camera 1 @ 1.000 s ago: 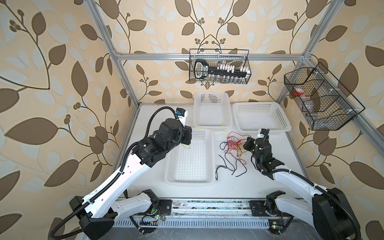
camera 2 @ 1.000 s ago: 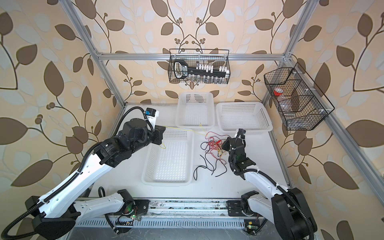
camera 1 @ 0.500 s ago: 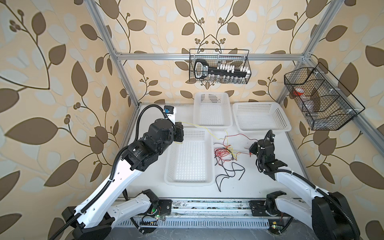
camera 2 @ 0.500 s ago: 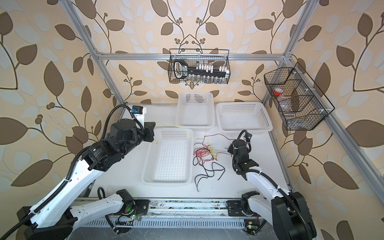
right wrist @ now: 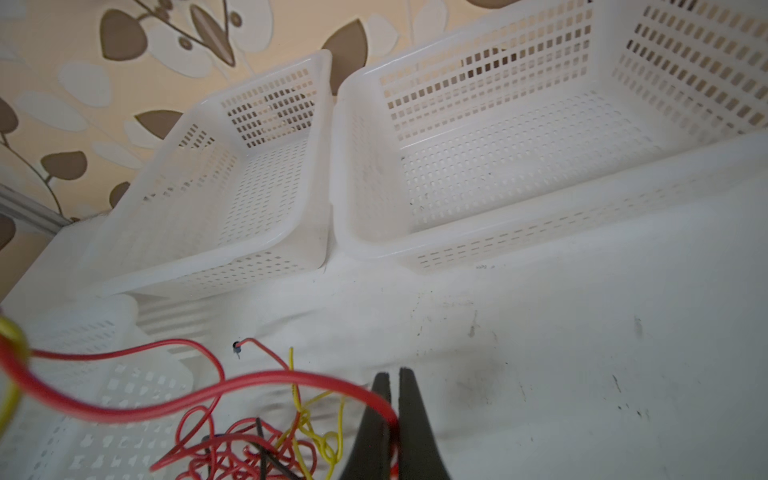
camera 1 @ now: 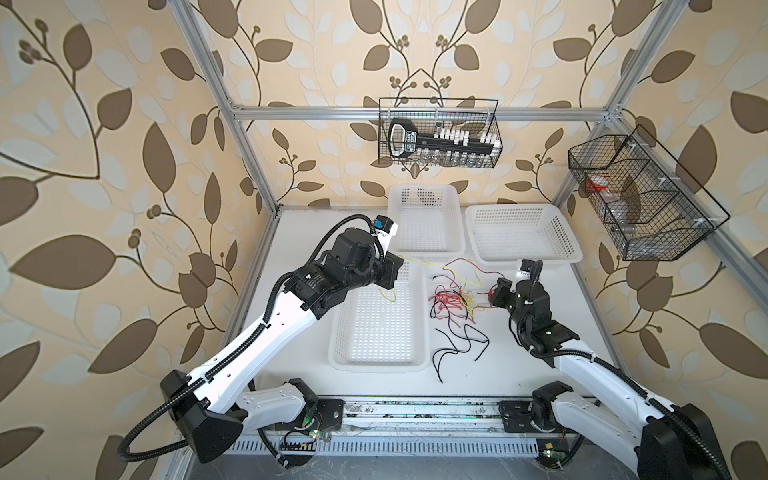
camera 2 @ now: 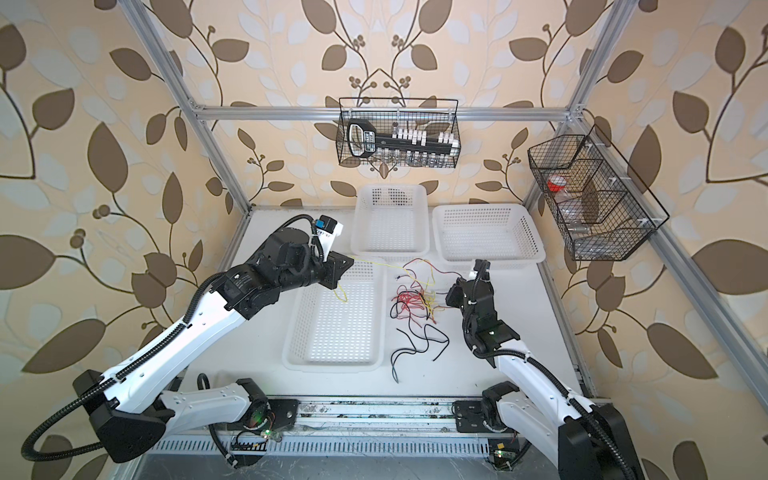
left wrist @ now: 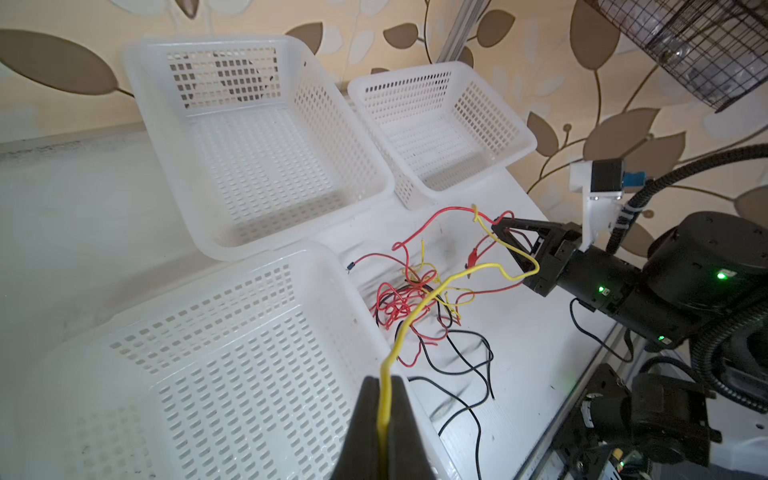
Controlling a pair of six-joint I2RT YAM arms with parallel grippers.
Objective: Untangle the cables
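The cables [camera 1: 451, 299] lie as a red, yellow and black tangle on the white table, right of the front basket, in both top views [camera 2: 411, 299]. My left gripper [left wrist: 384, 380] is shut on a yellow cable [left wrist: 415, 316] that runs from the tangle over the basket corner; the cable's short tail [camera 1: 390, 295] hangs below the gripper [camera 1: 397, 266]. My right gripper [right wrist: 392, 374] is shut on a red cable [right wrist: 249, 380] at the tangle's right edge [camera 1: 494, 293]. Loose black cables [camera 1: 457, 345] trail toward the table front.
A shallow white basket [camera 1: 376, 365] sits at front left under the left gripper. Two more white baskets [camera 1: 424, 189] [camera 1: 523, 208] stand along the back. Black wire baskets hang on the back wall [camera 1: 438, 133] and right wall [camera 1: 644, 199].
My left gripper pulled left with the yellow cable, dragging the tangle a little leftward, then came back right over the basket corner. My right gripper shifted slightly, still holding the red cable.
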